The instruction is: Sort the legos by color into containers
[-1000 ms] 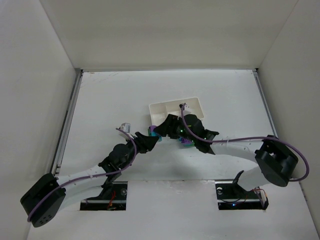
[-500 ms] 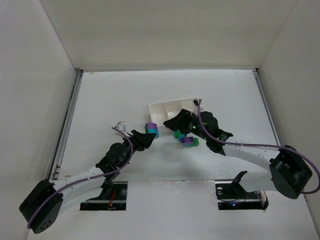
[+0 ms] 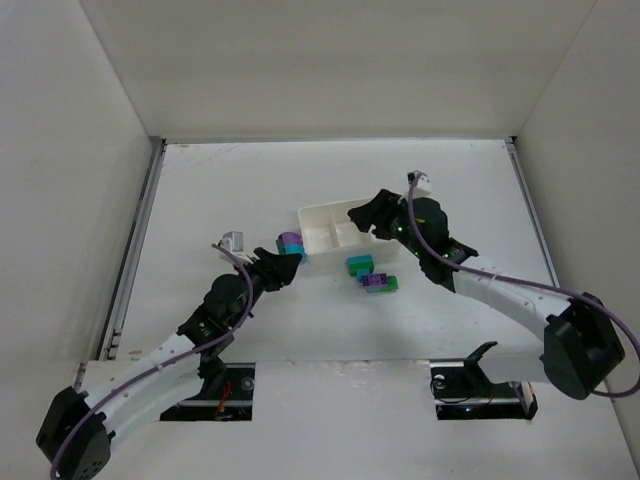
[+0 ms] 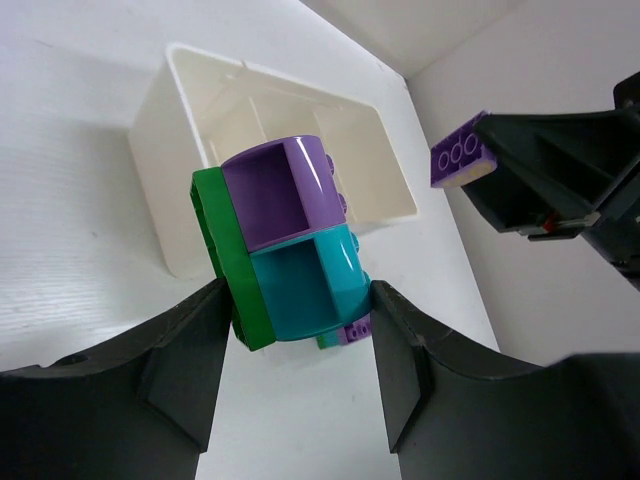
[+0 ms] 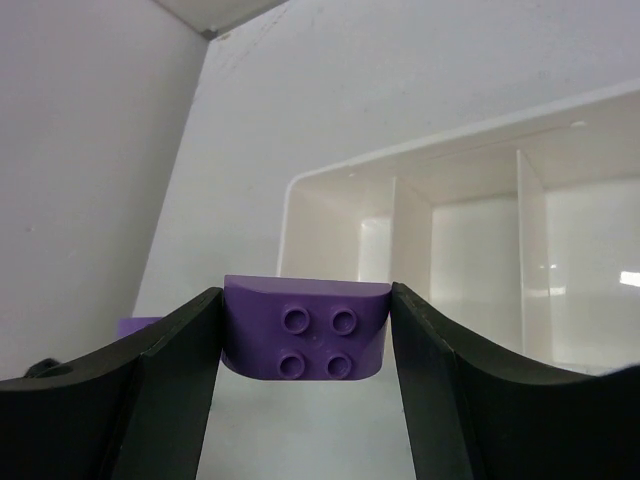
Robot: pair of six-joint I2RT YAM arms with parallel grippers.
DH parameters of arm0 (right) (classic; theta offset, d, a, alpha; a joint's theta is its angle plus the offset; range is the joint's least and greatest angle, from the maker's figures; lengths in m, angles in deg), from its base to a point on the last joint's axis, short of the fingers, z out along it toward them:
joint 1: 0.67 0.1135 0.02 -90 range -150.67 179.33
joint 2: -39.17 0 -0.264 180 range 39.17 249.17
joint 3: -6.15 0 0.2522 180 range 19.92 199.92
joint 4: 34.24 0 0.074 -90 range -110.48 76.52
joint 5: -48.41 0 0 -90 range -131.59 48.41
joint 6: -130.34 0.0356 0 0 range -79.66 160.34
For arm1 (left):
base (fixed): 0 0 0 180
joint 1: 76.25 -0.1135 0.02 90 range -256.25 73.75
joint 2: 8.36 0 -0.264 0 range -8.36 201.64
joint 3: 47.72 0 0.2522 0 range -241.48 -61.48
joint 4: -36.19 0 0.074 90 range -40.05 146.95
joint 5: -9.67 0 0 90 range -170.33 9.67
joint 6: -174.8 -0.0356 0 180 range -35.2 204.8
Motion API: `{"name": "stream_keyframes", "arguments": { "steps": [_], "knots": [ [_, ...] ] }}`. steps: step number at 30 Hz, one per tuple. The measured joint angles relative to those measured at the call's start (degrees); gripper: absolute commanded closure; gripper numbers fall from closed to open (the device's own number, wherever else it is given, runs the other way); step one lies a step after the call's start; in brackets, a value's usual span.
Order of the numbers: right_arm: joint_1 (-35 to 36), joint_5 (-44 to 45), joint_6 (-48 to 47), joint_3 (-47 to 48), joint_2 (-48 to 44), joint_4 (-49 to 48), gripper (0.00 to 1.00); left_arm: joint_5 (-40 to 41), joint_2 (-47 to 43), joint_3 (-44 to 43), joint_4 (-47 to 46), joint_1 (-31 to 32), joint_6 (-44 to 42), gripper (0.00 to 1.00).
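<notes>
My left gripper [image 3: 283, 258] is shut on a joined stack [image 3: 291, 243] of a purple, a teal and a green brick, held just left of the white tray [image 3: 320, 222]. In the left wrist view the stack [image 4: 290, 250] sits between my fingers [image 4: 190, 370], in front of the tray [image 4: 180, 230]. My right gripper [image 3: 362, 216] is shut on a purple brick [image 5: 305, 340] and hovers over the tray's middle. The right wrist view shows the tray's three compartments [image 5: 420, 150] behind that brick. The brick also shows in the left wrist view [image 4: 458, 160].
A teal and green brick pair [image 3: 360, 265] and a purple and green pair [image 3: 379, 283] lie on the table just in front of the tray. White walls enclose the table on the left, back and right.
My right gripper has carried the purple brick away from the stack in my left gripper up and back over the tray. My left gripper has drawn back left with the stack.
</notes>
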Motion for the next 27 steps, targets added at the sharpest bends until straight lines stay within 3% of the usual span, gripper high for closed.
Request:
{"name": "stream_keyframes", "arguments": {
  "steps": [9,15,21,27],
  "knots": [
    [4.17,0.63,-1.66,10.36,16.5,1.27,0.36,3.32,-2.84,-2.29,9.18,-7.13,0.44,0.71],
    [5.68,0.48,-1.33,13.75,23.21,1.22,0.34,1.33,-2.27,-2.23,10.08,-7.43,1.09,0.71],
    [5.64,0.5,-0.17,15.19,26.36,1.22,0.15,-2.34,-3.52,-1.27,9.86,-6.97,1.11,0.71],
    [5.62,0.5,0.11,15.26,25.24,1.31,0.12,-6.45,-3.3,-0.66,8.2,-6.45,1.29,0.7]
  ]
}}
